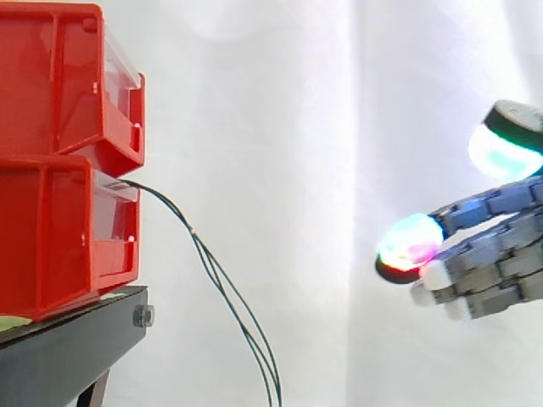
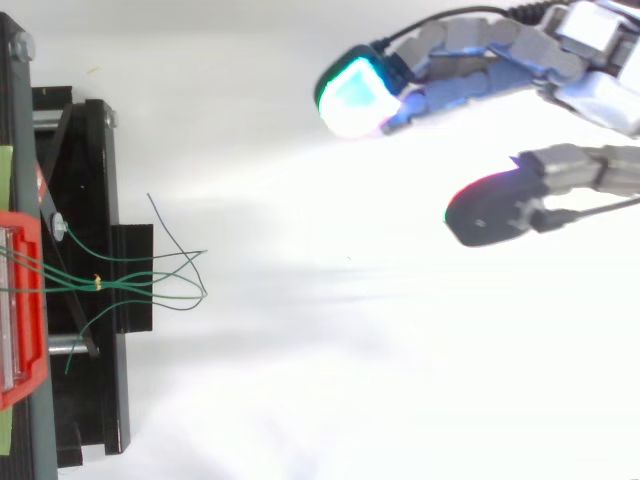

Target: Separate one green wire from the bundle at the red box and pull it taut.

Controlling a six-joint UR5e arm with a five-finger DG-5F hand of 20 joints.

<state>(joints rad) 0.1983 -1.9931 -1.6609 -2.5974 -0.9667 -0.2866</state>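
I see the hand (image 1: pixel 509 254) at the right, its fingers straight and spread, the thumb (image 2: pixel 490 212) held apart from them, with glowing pads pointing left. It sits well apart from the bundle of green wires (image 2: pixel 97 283), which comes out of the lower red box (image 1: pixel 59 237) at the left and droops down past the edge of the black stand (image 1: pixel 68 356). From above, the wires fan out loosely to the right over the stand. A second red box (image 1: pixel 59 76) is stacked on top.
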